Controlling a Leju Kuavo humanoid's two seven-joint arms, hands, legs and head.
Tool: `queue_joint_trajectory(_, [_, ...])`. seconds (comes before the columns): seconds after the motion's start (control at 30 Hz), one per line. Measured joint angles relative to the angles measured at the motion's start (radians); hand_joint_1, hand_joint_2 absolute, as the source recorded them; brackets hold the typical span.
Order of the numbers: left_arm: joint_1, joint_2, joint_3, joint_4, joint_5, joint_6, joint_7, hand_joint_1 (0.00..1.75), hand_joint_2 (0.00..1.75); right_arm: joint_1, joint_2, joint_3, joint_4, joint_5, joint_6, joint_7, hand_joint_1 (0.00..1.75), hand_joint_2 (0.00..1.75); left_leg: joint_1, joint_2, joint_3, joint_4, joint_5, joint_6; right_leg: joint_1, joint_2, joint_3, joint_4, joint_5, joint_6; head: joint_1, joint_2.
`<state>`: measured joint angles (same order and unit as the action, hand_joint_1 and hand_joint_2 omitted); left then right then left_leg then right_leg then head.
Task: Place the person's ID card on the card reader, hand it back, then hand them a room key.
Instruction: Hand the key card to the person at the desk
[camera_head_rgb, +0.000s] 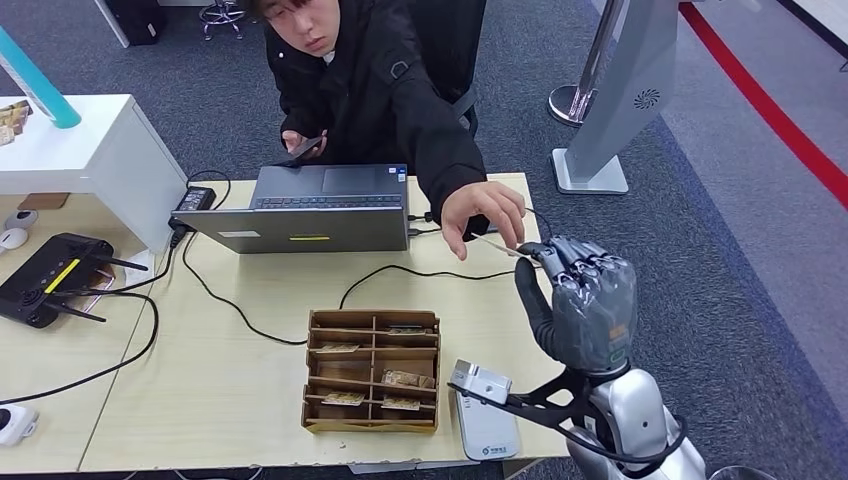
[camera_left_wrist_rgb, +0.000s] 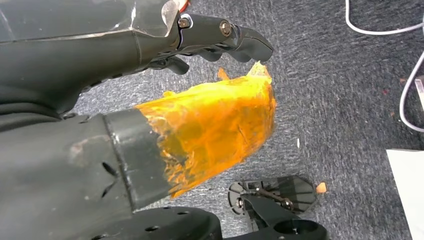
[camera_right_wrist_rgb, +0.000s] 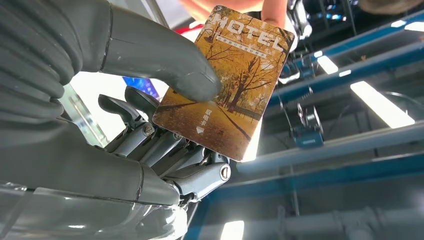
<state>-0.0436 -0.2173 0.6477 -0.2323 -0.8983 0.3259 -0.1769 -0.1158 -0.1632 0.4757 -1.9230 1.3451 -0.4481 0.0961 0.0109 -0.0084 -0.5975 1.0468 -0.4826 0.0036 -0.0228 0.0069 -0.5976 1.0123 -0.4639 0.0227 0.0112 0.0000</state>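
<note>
A pale wooden desk (camera_head_rgb: 230, 390) stands on grey carpet (camera_head_rgb: 720, 300) crossed by a red stripe (camera_head_rgb: 770, 110); a white cabinet (camera_head_rgb: 90, 150) adjoins it.

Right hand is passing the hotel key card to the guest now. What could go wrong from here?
1. The orange-brown HOTEL key card is pinched by the grey right hand while the person's hand holds its far edge; releasing late could make a tug, releasing early a drop.
2. A dropped card could land among the black cables.
</note>
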Motion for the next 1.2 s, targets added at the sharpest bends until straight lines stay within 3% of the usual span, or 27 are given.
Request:
queue_joint_trajectory(0.23, [-0.005,-0.003,-0.018,0.0,-0.02,-0.008,0.011,0.0,0.0,-0.088,0.012,0.022,0.042,0.036,0.033,0.041,1.75,1.75,0.0,0.0,0.0,0.0,0.0,0.0,0.0,0.0,0.0,0.0,0.0,0.0,0.0,0.0])
queue_joint_trajectory(0.27, [-0.006,-0.003,-0.021,0.0,-0.021,-0.008,0.012,0.0,0.0,-0.096,0.014,0.024,0.051,0.039,0.033,0.044,1.6,1.75,0.0,0.0,0.0,0.0,0.0,0.0,0.0,0.0,0.0,0.0,0.0,0.0,0.0,0.0])
queue_joint_trajectory(0.37, [-0.009,-0.004,-0.026,0.0,-0.023,-0.009,0.017,0.0,0.0,-0.111,0.019,0.032,0.074,0.046,0.036,0.052,0.34,1.75,0.0,0.0,0.0,0.0,0.0,0.0,0.0,0.0,0.0,0.0,0.0,0.0,0.0,0.0])
queue_joint_trajectory(0.4, [-0.01,-0.004,-0.026,0.0,-0.023,-0.009,0.018,0.0,0.0,-0.114,0.021,0.034,0.081,0.048,0.037,0.055,0.05,1.75,0.0,0.0,0.0,0.0,0.0,0.0,0.0,0.0,0.0,0.0,0.0,0.0,0.0,0.0])
queue_joint_trajectory(0.7, [-0.01,-0.004,-0.03,0.0,-0.023,-0.01,0.019,0.0,0.0,-0.126,0.029,0.05,0.113,0.058,0.055,0.074,0.0,1.75,0.0,0.0,0.0,0.0,0.0,0.0,0.0,0.0,0.0,0.0,0.0,0.0,0.0,0.0])
queue_joint_trajectory(0.83, [-0.01,-0.004,-0.032,0.0,-0.021,-0.011,0.021,0.0,0.0,-0.129,0.032,0.056,0.12,0.059,0.077,0.089,0.0,0.0,0.0,0.0,0.0,0.0,0.0,0.0,0.0,0.0,0.0,0.0,0.0,0.0,0.0,0.0])
queue_joint_trajectory(1.2, [-0.01,-0.004,-0.032,-0.003,-0.015,-0.012,0.022,0.0,0.0,-0.127,0.036,0.066,0.121,0.01,0.084,0.094,0.0,0.0,0.0,0.0,0.0,0.0,0.0,0.0,0.0,0.0,0.0,0.0,0.0,0.0,0.0,0.0])
